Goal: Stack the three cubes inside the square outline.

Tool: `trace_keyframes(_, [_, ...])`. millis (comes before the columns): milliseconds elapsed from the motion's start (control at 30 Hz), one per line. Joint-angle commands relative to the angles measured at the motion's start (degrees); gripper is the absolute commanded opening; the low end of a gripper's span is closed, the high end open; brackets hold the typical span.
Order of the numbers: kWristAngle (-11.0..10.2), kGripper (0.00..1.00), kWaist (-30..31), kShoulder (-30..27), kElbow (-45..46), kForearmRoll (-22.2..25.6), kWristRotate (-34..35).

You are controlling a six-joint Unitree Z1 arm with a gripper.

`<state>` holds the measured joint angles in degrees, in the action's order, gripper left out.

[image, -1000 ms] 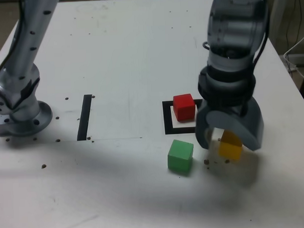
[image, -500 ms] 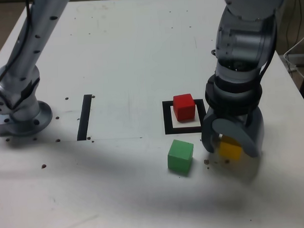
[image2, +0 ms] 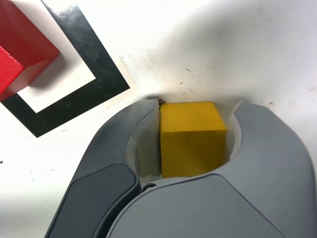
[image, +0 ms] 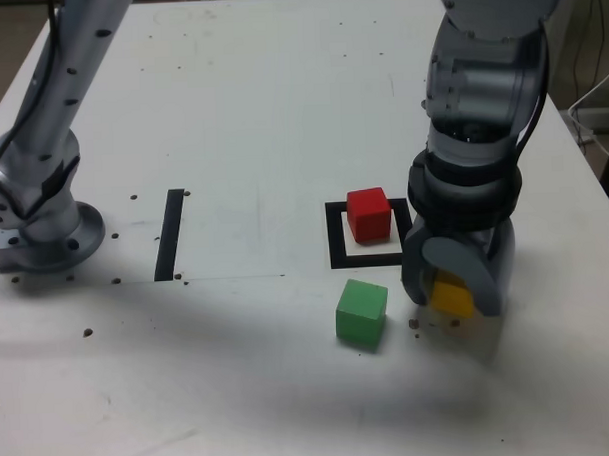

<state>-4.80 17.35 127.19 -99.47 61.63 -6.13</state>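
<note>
The red cube [image: 369, 213] [image2: 22, 49] sits inside the black square outline [image: 337, 249] [image2: 94, 74] on the white table. The green cube [image: 361, 312] lies just in front of the outline, on bare table. To its right in the exterior view, my gripper [image: 453, 289] [image2: 193, 141] stands low at the table with both jaws pressed against the sides of the yellow cube [image: 452, 298] [image2: 192, 137]. The yellow cube fills the gap between the jaws in the wrist view. I cannot tell whether it rests on the table.
The arm's base [image: 40, 232] is bolted at the exterior view's left. A narrow black stripe [image: 170, 233] lies between the base and the outline. Small dark specks dot the table [image: 230, 110]. The table's right edge runs close behind the arm.
The jaws have closed from wide apart onto the yellow cube. The gripper has come down a little around it. The red and green cubes have not moved.
</note>
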Motion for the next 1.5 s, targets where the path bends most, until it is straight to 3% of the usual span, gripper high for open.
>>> trace_keyframes(0, [-0.15, 0.20, 0.14, -0.80, 0.16, -0.47, -0.33])
trace_keyframes(167, [0.45, 0.17, 0.14, -1.71, 0.98, -1.42, -1.34])
trace_keyframes(433, [-0.07, 0.17, -0.66, -7.80, 2.83, 0.66, -1.68])
trace_keyframes(700, [1.63, 0.17, -7.62, -13.44, 6.78, 2.35, -0.78])
trace_keyframes(1100, [3.40, 0.18, -19.72, -14.02, 7.78, 8.84, 0.16])
trace_keyframes(1467, [3.24, 0.18, -20.36, -14.14, 11.59, 7.76, 1.86])
